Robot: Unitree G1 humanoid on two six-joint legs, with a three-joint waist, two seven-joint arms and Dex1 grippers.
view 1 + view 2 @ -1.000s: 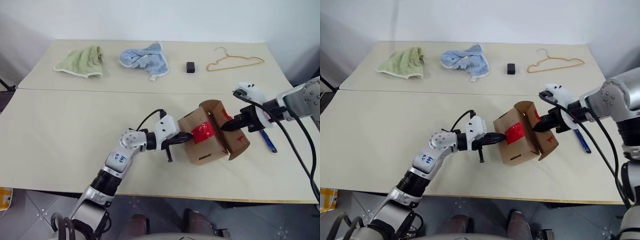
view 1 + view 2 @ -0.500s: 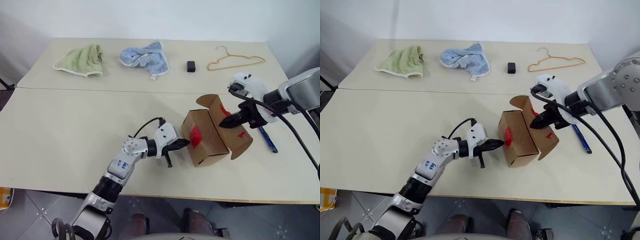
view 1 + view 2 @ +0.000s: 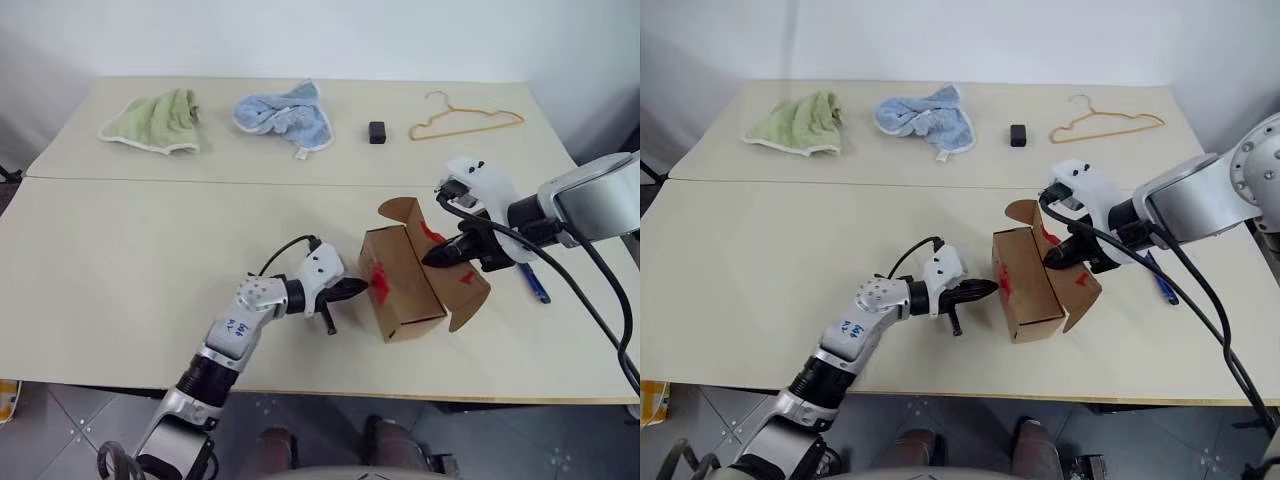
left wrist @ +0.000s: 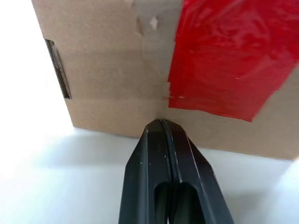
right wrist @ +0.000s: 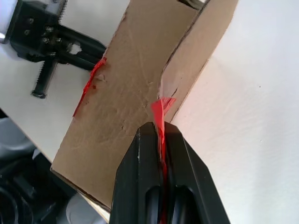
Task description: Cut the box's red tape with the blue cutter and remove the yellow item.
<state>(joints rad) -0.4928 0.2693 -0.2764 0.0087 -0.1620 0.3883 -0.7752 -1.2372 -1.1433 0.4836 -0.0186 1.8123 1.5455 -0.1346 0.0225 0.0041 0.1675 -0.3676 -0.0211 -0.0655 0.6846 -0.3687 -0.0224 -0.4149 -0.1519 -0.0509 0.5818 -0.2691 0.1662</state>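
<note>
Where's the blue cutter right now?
In the head views, the slim dark-blue pen-shaped cutter lies on the table at the robot's right, just beyond the opened brown cardboard box, partly hidden behind the right arm.

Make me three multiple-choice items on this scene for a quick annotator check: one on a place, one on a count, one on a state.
1. Where does the blue cutter lie?
A. On the table beyond the right gripper, on the robot's right
B. Inside the box
C. Beside the green towel

2. How many towels lie along the table's far edge?
A. One
B. Two
C. Three

3. What state is the box in?
A. Taped shut, upright
B. Crushed flat
C. Tipped, flaps open

Answers:
1 A, it lies flat on the table behind that arm.
2 B, a green towel and a blue towel.
3 C, torn red tape clings to spread flaps.
</note>
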